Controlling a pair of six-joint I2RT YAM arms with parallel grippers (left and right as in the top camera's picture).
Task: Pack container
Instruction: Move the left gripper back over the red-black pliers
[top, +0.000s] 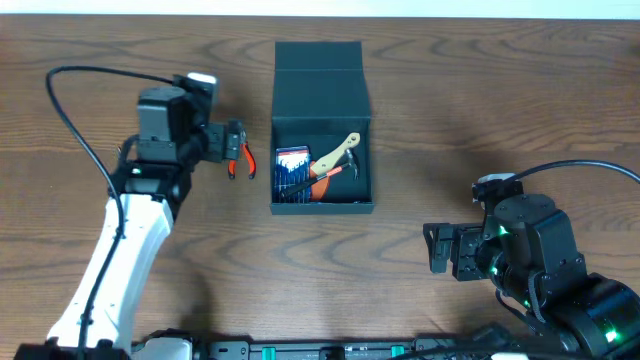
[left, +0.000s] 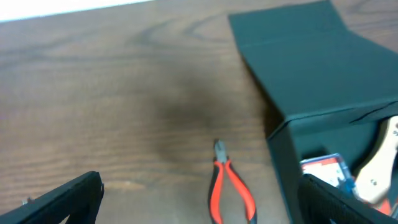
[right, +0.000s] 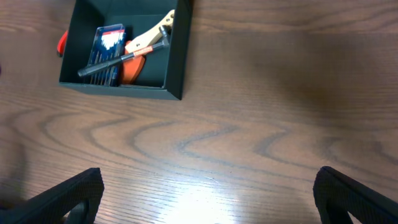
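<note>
The container (top: 322, 80) is a dark teal-black box with its flap lid open toward the far side. It also shows in the left wrist view (left: 311, 81) and the right wrist view (right: 177, 56). Inside lie a black-and-orange-handled hammer (top: 337, 154), a blue pack of small tools (top: 291, 165) and an orange-handled tool (top: 322, 186). Red-handled pliers (top: 241, 160) lie on the table just left of the box, seen in the left wrist view (left: 230, 190). My left gripper (top: 232, 148) is open and empty. My right gripper (top: 441, 249) is open and empty, right of the box.
The wooden table (top: 480, 110) carries the box and pliers. A black cable (top: 75, 110) loops over the far left and another (top: 570, 168) runs at the right above the right arm.
</note>
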